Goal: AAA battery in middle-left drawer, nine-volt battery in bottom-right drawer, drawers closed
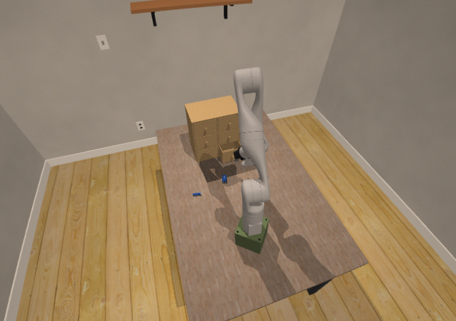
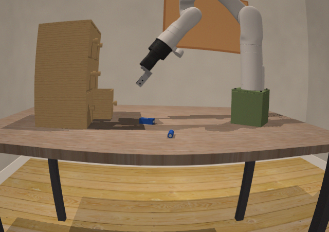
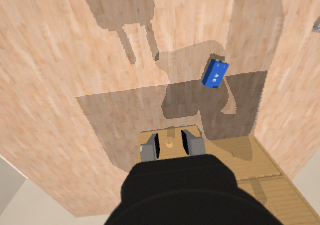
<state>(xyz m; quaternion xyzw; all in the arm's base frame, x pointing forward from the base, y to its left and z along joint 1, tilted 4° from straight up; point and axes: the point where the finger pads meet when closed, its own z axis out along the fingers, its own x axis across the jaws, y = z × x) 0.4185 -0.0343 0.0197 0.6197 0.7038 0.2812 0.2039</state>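
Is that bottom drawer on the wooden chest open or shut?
Open. The bottom right drawer sticks out from the chest front, past the other drawers, and the top view shows its hollow inside.

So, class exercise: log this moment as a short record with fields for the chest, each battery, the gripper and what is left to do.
chest: upright at the table's far end
open drawer: bottom row, right, pulled partly out
nine-volt: on the table in front of that drawer
AAA: on the table, apart from the nine-volt
gripper: in the air above the table, jaws apart, holding nothing
left to do: both batteries still outside the drawers
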